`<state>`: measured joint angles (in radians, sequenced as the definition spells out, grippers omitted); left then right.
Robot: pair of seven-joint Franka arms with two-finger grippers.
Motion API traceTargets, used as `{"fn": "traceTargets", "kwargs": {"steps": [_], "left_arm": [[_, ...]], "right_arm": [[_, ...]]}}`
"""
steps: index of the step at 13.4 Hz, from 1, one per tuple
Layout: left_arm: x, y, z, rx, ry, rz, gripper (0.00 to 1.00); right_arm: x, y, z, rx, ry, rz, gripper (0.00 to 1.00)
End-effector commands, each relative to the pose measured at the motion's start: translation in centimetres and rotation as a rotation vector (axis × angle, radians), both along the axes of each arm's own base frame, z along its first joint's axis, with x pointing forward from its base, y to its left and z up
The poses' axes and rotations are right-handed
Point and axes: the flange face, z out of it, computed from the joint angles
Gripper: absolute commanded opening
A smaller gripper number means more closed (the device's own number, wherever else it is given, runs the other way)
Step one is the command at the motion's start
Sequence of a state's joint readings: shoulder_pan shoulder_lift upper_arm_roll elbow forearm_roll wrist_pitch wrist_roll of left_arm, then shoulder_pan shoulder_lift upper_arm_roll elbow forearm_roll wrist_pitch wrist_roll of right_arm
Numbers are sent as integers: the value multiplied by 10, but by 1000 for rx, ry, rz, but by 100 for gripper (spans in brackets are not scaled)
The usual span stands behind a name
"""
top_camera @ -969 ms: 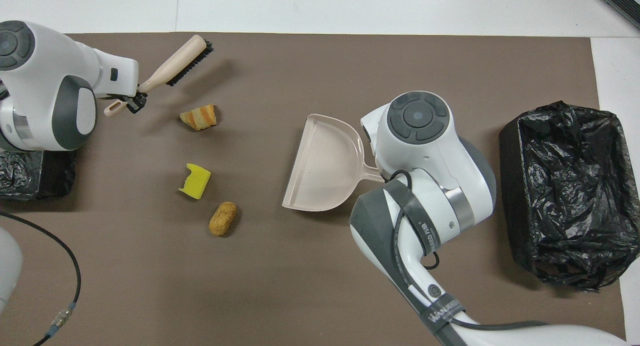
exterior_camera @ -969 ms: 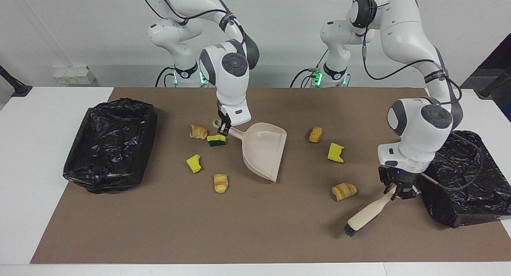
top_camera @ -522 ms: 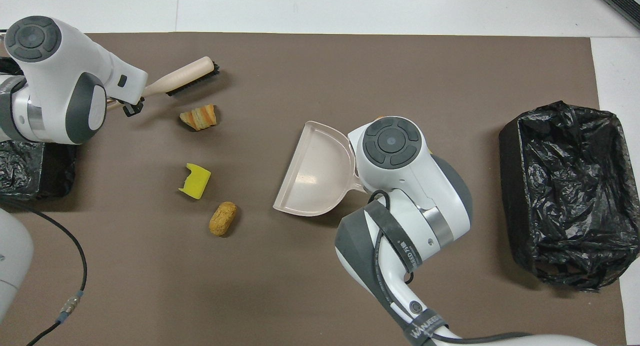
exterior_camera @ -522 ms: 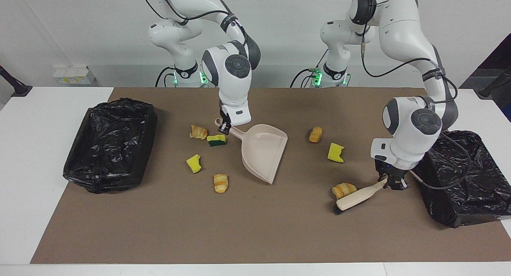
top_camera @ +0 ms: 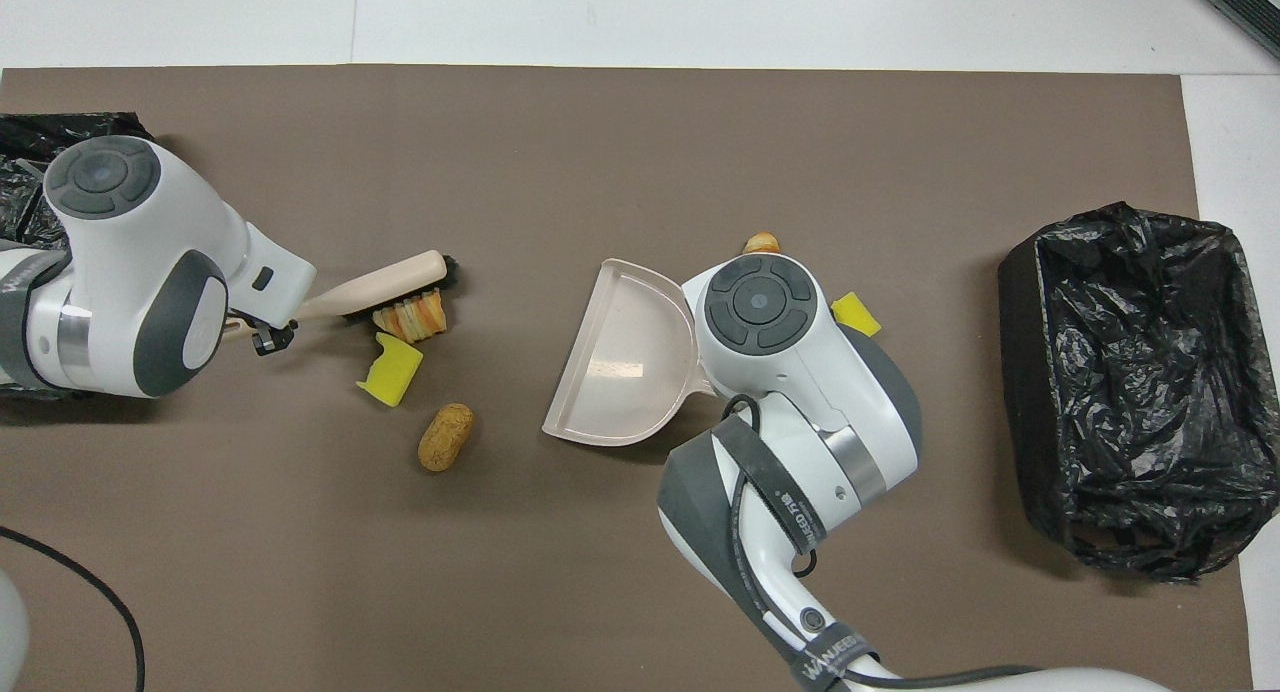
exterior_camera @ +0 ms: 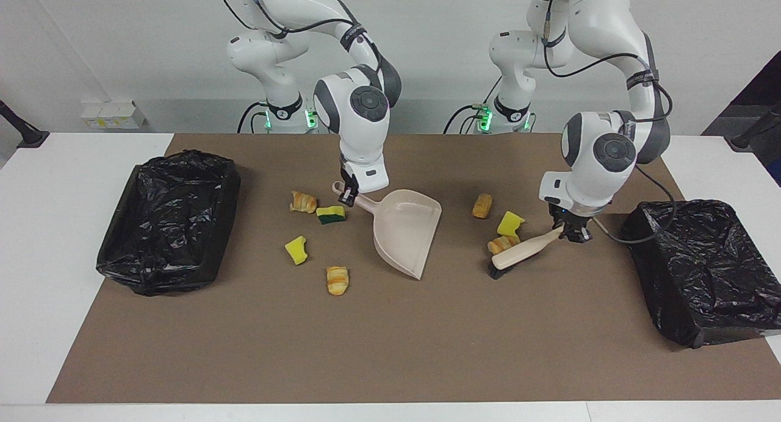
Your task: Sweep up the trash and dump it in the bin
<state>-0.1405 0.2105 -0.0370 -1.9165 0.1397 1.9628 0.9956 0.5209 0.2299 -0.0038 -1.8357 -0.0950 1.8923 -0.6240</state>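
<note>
My left gripper (exterior_camera: 570, 232) (top_camera: 262, 334) is shut on the handle of the beige brush (exterior_camera: 518, 254) (top_camera: 375, 282). Its black bristles are down on the mat. They press a striped pastry (exterior_camera: 501, 245) (top_camera: 410, 317) against a yellow sponge chunk (exterior_camera: 510, 224) (top_camera: 392, 369). A brown pastry (exterior_camera: 482, 205) (top_camera: 446, 437) lies beside them, nearer to the robots. My right gripper (exterior_camera: 348, 194) is shut on the handle of the beige dustpan (exterior_camera: 406, 230) (top_camera: 620, 357), whose mouth faces the brush. Several more trash pieces (exterior_camera: 296, 249) lie beside the dustpan toward the right arm's end.
One bin lined with a black bag (exterior_camera: 168, 221) (top_camera: 1130, 392) stands at the right arm's end of the brown mat. Another black-lined bin (exterior_camera: 701, 269) stands at the left arm's end. In the overhead view the right arm's wrist hides its gripper.
My left gripper has swept the brush toward the robots and the dustpan, pushing the striped pastry up against the yellow sponge chunk. The dustpan has turned and shifted slightly.
</note>
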Motion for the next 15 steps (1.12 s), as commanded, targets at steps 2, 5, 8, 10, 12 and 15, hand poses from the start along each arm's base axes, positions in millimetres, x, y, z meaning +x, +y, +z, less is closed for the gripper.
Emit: {"fn": "traceTargets", "kwargs": {"steps": [2,5,8,10,12,15], "left_arm": [[-35,-27,46,51,-19,105,0],[-53,-21,78,88,-35,298,0],[-73,-9,73,134,-59,551,0],[-92,0,63,175,-88,777,0],[-112,6,50,204,-107,928,0],[-148,12,32,265,-128,1158,0]], "right_arm": [[0,-3,1,7,-13,39,0],[0,-3,2,6,-8,111,0],[-1,-5,1,-6,-4,154,0],[-2,-4,-2,1,-15,160,0],[-2,-5,-2,-2,-16,177,0],[-2,-5,-2,-4,-15,177,0]]}}
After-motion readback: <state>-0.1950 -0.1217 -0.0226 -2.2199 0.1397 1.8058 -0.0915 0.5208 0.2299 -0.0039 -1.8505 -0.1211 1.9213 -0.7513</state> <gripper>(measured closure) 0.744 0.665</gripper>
